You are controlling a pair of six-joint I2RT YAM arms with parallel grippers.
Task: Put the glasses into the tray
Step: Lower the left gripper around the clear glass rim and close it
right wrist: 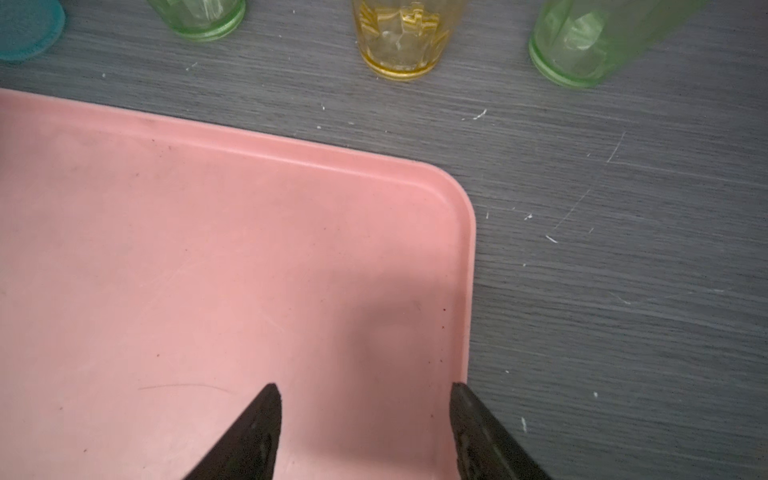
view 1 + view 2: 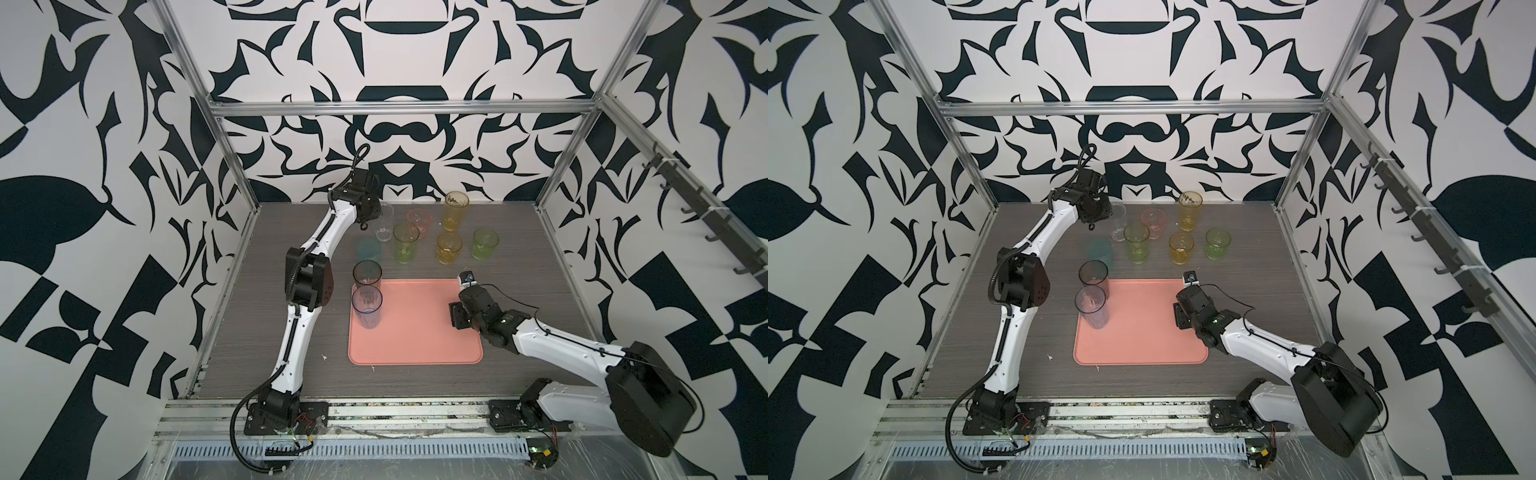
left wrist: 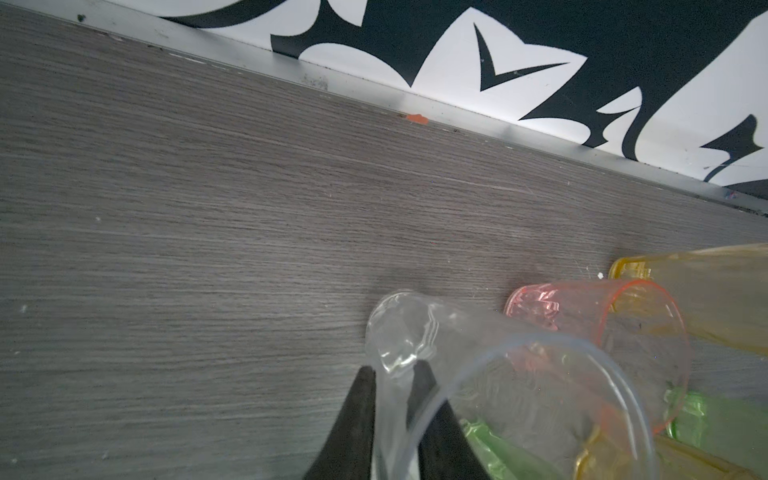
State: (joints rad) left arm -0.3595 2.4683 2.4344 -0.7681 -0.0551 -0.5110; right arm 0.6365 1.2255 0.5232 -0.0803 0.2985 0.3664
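Bold black-and-white patterned walls (image 2: pixel 395 62) are enclosing a grey wood-grain tabletop (image 2: pixel 519 257); an aluminium frame (image 2: pixel 399 109) is bordering it, a hook rail (image 2: pixel 704 205) hanging rightward.

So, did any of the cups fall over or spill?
No. The glasses all stand upright, and nothing looks spilled or broken. Only small white flecks litter the table beside the tray.
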